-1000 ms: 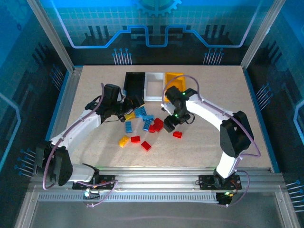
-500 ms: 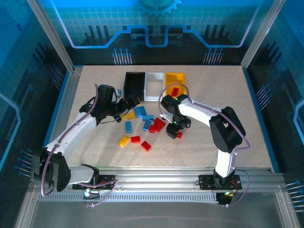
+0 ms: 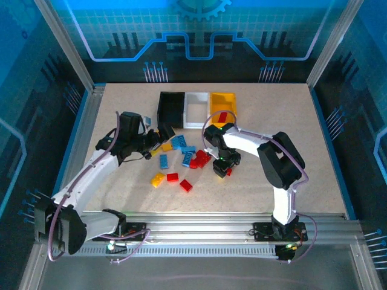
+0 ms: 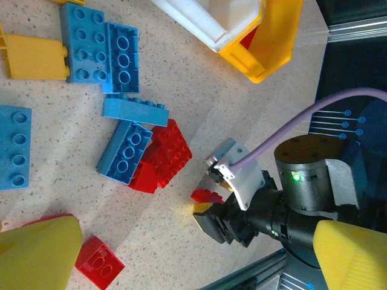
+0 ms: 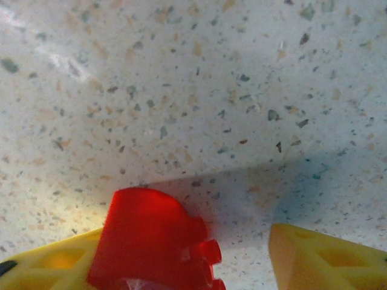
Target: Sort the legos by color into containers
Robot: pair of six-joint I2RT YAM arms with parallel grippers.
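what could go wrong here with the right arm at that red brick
1. The small red plastic brick lies against one yellow finger of the right gripper, with a gap to the other. Closing may twist it or pinch only a corner.
2. The pile of red and blue bricks sits close beside that gripper, so a swing could scatter it.

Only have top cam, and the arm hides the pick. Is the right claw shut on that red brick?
Observer: Not shut. In the right wrist view the red brick touches one finger of the right claw; the other finger stands apart from it.
Operator: Left claw holding anything?
Observer: No. Its wrist view shows the left claw with fingers spread wide, gripping nothing.
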